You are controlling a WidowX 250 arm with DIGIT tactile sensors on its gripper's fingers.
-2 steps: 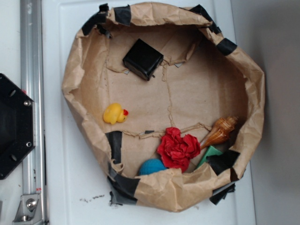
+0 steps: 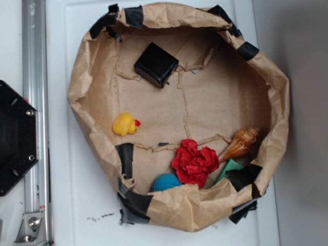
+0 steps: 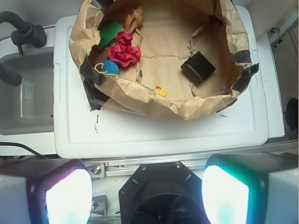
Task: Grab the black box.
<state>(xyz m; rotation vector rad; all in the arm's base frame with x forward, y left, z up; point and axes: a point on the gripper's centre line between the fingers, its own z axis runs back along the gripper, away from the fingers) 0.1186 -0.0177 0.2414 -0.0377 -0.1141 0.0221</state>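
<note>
In the exterior view, the black hexagonal plate (image 2: 15, 138) sits at far left beside a metal rail (image 2: 33, 118). The brown paper basin (image 2: 82, 82) rests on the white surface (image 2: 77, 200). Inside it, the yellow duck (image 2: 125, 124) lies left, the black box (image 2: 156, 64) at the upper middle, the red flower (image 2: 195, 162) and shell (image 2: 241, 144) right. The tool (image 3: 146, 193) stands wide apart, empty, well away from the box.

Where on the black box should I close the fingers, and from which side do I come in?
Come straight down from above: the black box lies flat on the paper floor of the paper-lined bin, rotated diagonally. Turn the gripper to match and pinch two opposite flat sides, not the rounded corners. The sides toward the open floor look clearest; the bin's wall stands close behind it.
</note>
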